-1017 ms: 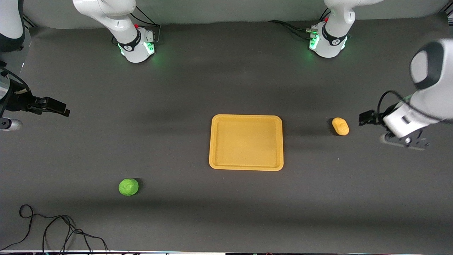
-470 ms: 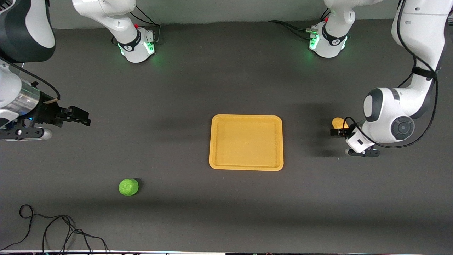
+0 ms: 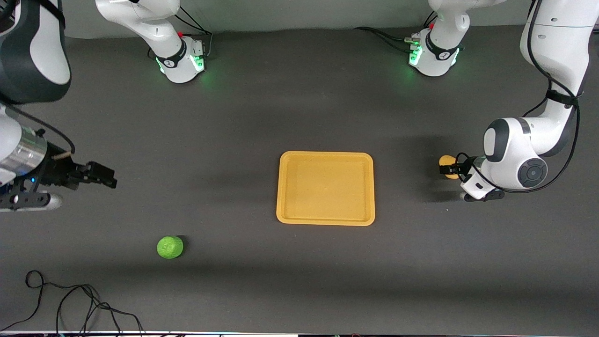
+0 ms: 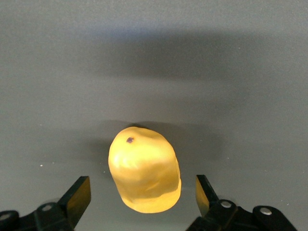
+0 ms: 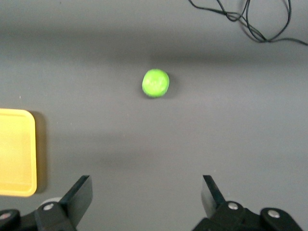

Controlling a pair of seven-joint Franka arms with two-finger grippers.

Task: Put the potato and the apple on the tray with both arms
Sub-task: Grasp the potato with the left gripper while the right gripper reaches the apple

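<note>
Here the potato [image 4: 144, 171] sits between the spread left claw [image 4: 143, 199].

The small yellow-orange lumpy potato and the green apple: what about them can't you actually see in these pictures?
- Small yellow-orange oval potato: in the front view the left gripper covers its middle.
- Its underside: hidden in the left wrist view, so contact with the open fingers is unclear.
- Small bright green round apple: too small in both views to show its dimple.
</note>
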